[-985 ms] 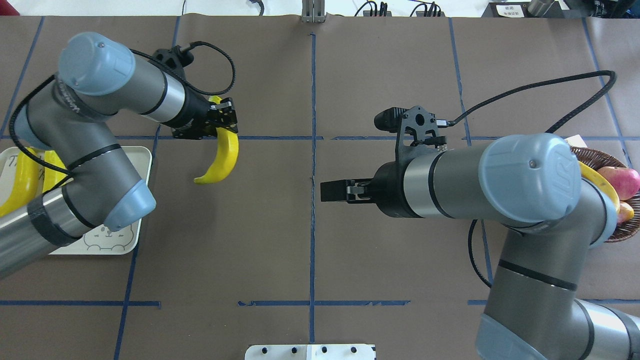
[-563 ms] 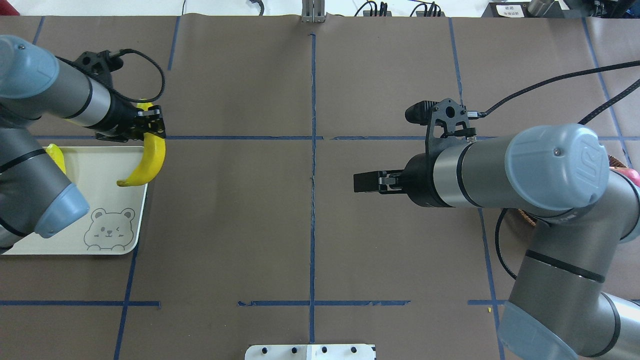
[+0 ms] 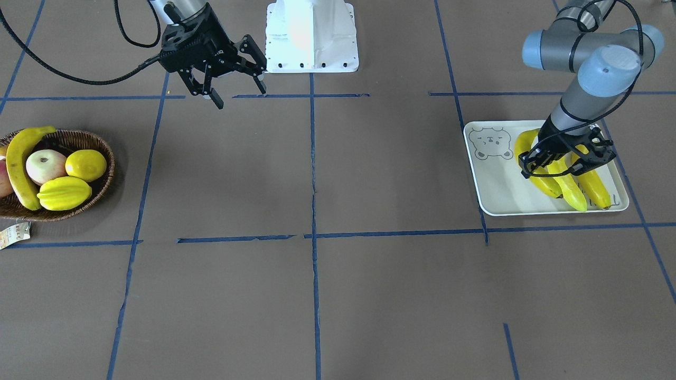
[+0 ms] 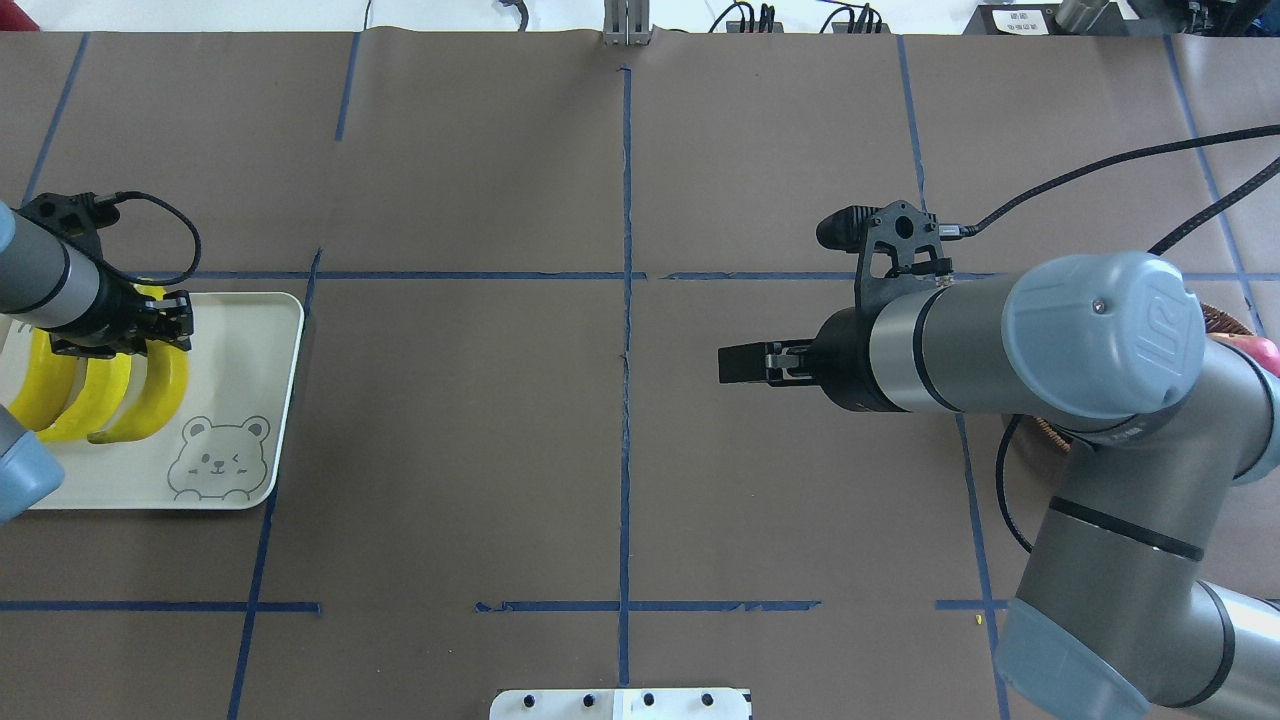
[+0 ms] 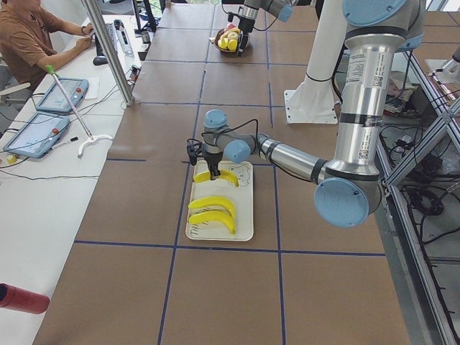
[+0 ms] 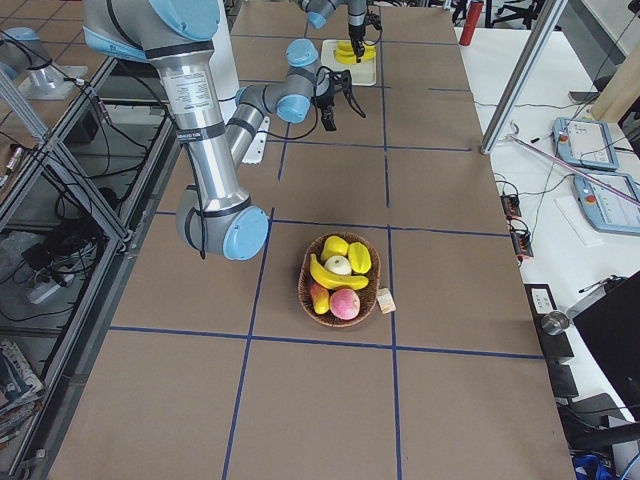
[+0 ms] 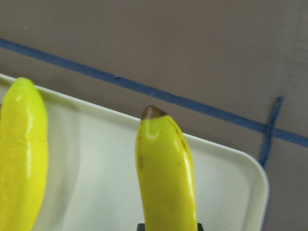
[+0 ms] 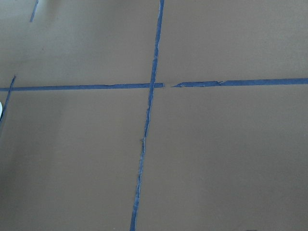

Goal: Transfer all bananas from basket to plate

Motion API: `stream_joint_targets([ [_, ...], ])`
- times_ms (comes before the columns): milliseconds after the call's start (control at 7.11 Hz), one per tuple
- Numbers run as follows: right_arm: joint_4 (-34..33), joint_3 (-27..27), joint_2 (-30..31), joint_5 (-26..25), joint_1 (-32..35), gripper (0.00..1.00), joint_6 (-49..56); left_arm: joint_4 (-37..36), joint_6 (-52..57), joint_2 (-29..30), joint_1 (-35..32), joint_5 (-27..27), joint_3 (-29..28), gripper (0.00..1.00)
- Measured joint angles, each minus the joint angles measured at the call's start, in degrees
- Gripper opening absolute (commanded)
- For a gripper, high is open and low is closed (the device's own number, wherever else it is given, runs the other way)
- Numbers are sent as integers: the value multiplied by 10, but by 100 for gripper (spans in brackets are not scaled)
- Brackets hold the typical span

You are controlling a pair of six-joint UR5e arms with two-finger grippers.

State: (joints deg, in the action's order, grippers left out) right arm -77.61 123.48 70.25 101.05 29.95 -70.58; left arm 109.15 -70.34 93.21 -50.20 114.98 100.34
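Three bananas are on the white bear plate [image 4: 235,340]. My left gripper [image 4: 165,328] is shut on the one nearest the bear face [image 4: 158,392], low over the plate; it shows in the left wrist view [image 7: 166,178]. The other two [image 4: 45,385] [image 4: 97,395] lie beside it. A fourth banana [image 3: 18,161] lies across the middle of the wicker basket [image 3: 103,182]. My right gripper [image 3: 238,95] is open and empty above the bare table, far from the basket. In the overhead view my right arm hides most of the basket.
The basket also holds an apple [image 3: 45,164], a lemon [image 3: 86,164] and a starfruit [image 3: 63,193]; its paper tag [image 3: 13,235] lies beside it. The white robot base [image 3: 311,37] stands at the table's edge. Blue tape lines cross the brown table.
My left arm carried the banana left from mid-table to over the plate and brought it down beside the other two. My right arm drew back to the right.
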Motion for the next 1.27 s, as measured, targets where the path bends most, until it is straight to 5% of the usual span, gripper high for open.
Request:
stream_joint_targets([
  [141,2,-2,-1,0,0,100,0,1,0,-4,2,-10,-12,8],
  [281,3,-2,-3,0,0,100,0,2,0,-4,3,-15,-20,75],
  [422,4,-1,-4,0,1,100,0,3,0,-3,4,-17,-23,99],
  [844,2,4,-1,6,13,100,0,3,11,-3,2,-18,-13,100],
  [1267,2,14,54,28,49,100,35,-60,45,0,-6,-12,86,100],
])
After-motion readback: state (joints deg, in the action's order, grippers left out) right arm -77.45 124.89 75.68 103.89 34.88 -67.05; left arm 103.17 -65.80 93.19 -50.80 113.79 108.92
